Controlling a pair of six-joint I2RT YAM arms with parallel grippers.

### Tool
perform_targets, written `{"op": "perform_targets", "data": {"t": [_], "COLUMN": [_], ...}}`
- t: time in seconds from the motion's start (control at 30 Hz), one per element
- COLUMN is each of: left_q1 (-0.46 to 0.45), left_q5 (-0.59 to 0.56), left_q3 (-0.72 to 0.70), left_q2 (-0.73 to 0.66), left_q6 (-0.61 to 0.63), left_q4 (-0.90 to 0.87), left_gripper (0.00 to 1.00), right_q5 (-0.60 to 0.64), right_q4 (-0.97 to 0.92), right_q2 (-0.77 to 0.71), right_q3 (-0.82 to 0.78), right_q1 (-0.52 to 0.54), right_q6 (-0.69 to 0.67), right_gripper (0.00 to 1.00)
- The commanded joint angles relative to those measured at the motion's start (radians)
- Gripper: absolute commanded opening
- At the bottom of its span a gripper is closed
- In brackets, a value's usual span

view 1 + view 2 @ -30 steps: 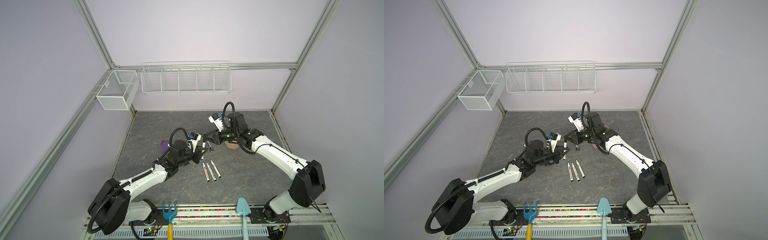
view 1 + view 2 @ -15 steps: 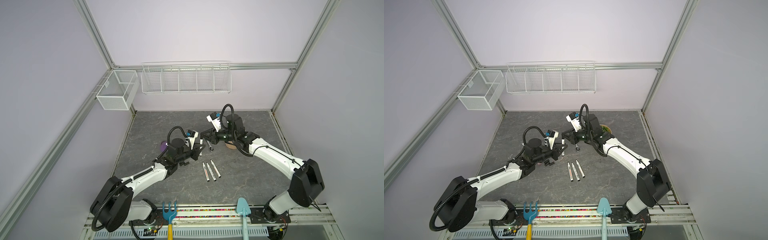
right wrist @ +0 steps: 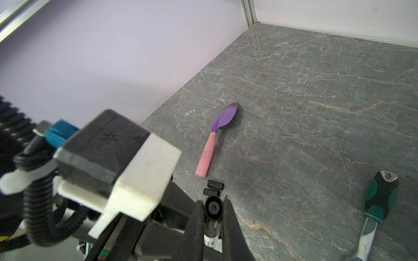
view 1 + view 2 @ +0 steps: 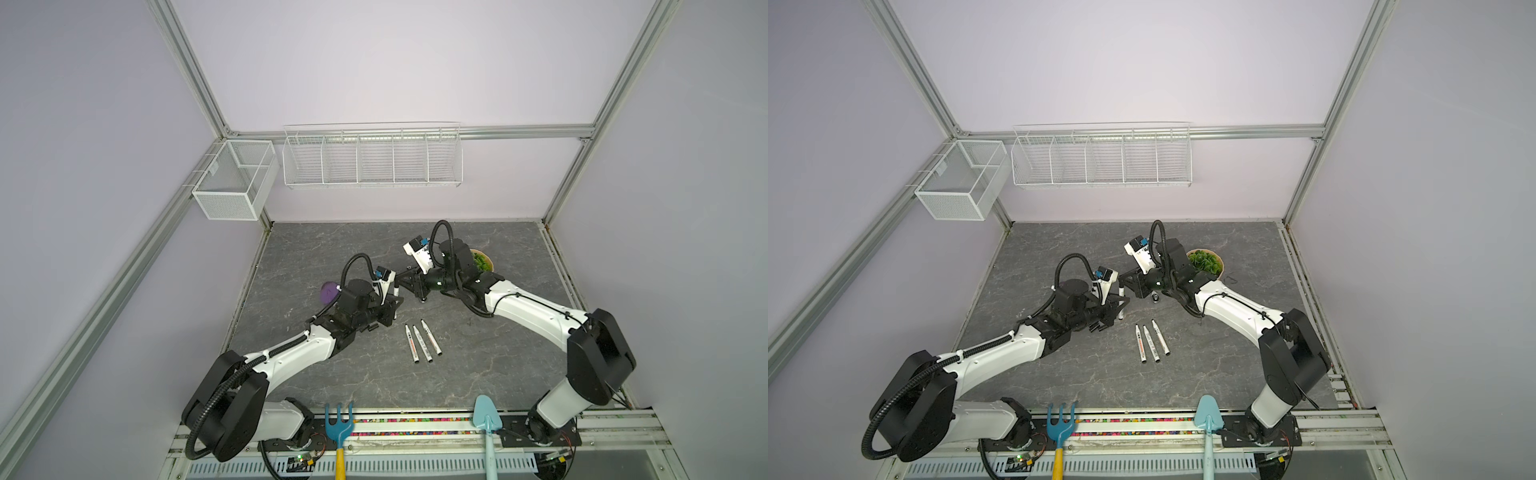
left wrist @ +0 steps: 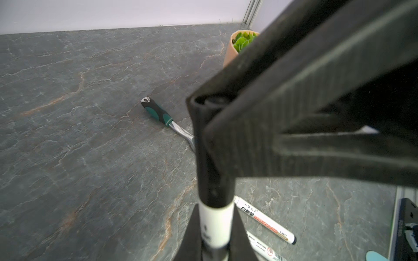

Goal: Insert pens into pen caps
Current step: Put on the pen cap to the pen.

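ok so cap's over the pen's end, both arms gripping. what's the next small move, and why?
Probably a short push by the right gripper along the pen, left gripper holding firm. The cap already covers the pen's end, but whether it is fully seated can't be seen; both sets of jaws are shut on their parts.

A lying pen (image 5: 264, 222) reads, apparently, "WHITEBOARD" in red.

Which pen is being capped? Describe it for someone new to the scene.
On the grey table, find where left hand and right hand meet. The pen is held between them, off the surface, black cap on; the other three pens lie flat.
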Motion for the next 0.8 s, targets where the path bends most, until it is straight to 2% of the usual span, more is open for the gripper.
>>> {"op": "perform_targets", "data": {"t": [0.0, 0.2, 0.37, 0.5, 0.67, 0.77], "left_q1": [0.092, 0.184, 0.203, 0.206, 0.215, 0.214], "left_q5": [-0.186, -0.078, -0.035, -0.035, -0.025, 0.052], "left_q3": [0.173, 0.195, 0.206, 0.208, 0.230, 0.240], "left_q2": [-0.061, -0.043, -0.041, -0.036, -0.031, -0.009], "left_q6": [-0.005, -0.140, -0.167, -0.176, -0.159, -0.196], "left_q4": [0.563, 0.678, 0.690, 0.698, 0.661, 0.578], "left_gripper": [0.00, 0.00, 0.00, 0.00, 0.00, 0.00], "right_q5": [-0.144, -0.148, -0.188, -0.187, -0.178, -0.198], "right_q4": [-0.501, -0.464, -0.388, -0.401, -0.384, -0.335], "right_q2": [0.090, 0.087, 0.054, 0.051, 0.031, -0.004], "right_q3": [-0.149, -0.173, -0.216, -0.214, -0.229, -0.230], "right_q1": [0.084, 0.062, 0.015, 0.007, 0.005, -0.031], "right_q6": [-0.039, -0.016, 0.034, 0.026, 0.031, 0.069], "right_gripper": [0.07, 0.07, 0.07, 0.07, 0.07, 0.07]}}
